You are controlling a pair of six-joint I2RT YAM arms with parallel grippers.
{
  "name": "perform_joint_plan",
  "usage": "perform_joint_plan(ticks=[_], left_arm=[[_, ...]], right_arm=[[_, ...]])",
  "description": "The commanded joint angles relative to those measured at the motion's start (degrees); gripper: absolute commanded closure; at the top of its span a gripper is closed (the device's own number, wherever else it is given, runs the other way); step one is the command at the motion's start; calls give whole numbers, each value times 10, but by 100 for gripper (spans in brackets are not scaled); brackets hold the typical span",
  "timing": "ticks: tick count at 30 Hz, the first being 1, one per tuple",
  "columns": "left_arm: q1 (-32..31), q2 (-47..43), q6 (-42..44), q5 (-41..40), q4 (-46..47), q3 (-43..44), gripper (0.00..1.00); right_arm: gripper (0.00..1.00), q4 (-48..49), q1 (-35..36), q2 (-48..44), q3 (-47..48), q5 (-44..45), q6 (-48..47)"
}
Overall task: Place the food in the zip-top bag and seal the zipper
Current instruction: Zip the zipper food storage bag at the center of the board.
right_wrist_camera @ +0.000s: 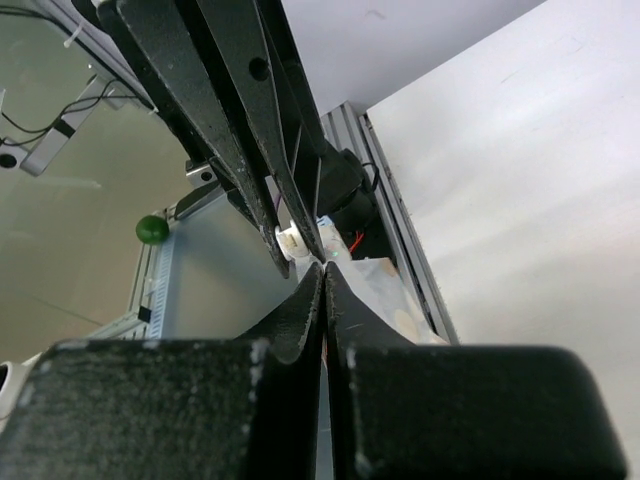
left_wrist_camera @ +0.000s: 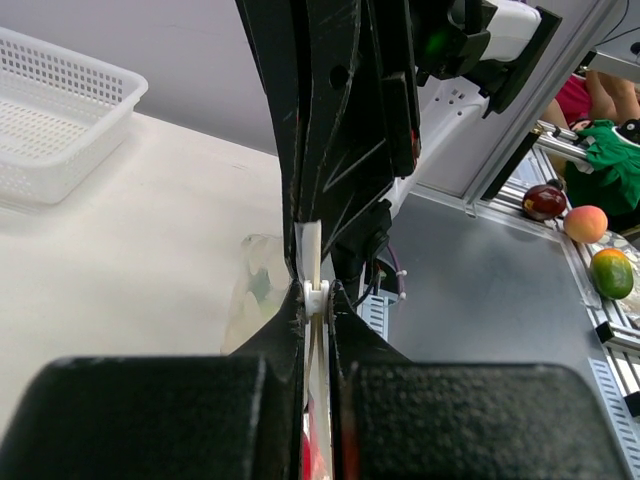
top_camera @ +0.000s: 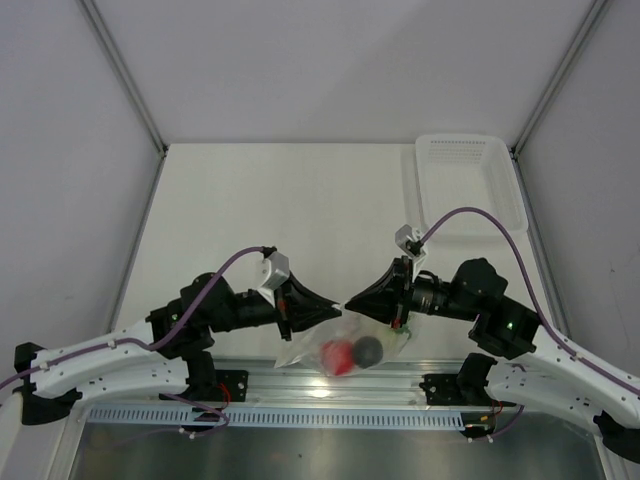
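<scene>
**Basket and Stray Fruit**

A white ribbed basket (top_camera: 470, 185) rests on the cream table (top_camera: 250, 220). In the left wrist view, well apart from the basket and off the table, a dark red fruit (left_wrist_camera: 544, 201), a peach (left_wrist_camera: 586, 223) and a green-orange fruit (left_wrist_camera: 612, 272) lie close together.

Zip-top bag (top_camera: 300, 350) at near centre of surface (top_camera: 300, 220), over near edge rail. Inside bag: tomato (top_camera: 337, 355) at left, ball (top_camera: 368, 350) just right of it, radish (top_camera: 398, 335) at right end. Left fingers (top_camera: 318, 305) reach in from left, right fingers (top_camera: 375, 293) from right. Tips meet above bag, both pinched onto its upper edge. Basket (top_camera: 468, 180) in far right corner, well apart from bag.
</scene>
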Motion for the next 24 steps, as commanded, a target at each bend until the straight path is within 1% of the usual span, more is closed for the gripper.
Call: perform_joint_plan(ticks=[1, 7, 8, 14, 18, 24], left_arm=[[1, -15, -17, 23, -21, -4, 99], [1, -28, -23, 23, -21, -15, 99], [2, -29, -24, 22, -36, -17, 99], [2, -36, -23, 19, -45, -18, 100], [2, -43, -27, 17, -51, -28, 99], [3, -65, -35, 8, -65, -42, 99]], right_arm=[[100, 57, -3, -21, 4, 65, 11], [100, 64, -7, -24, 4, 75, 17], [100, 64, -8, -23, 4, 75, 19], [100, 59, -14, -29, 2, 82, 21], [100, 44, -27, -35, 9, 91, 21], [100, -7, -52, -31, 23, 99, 9]])
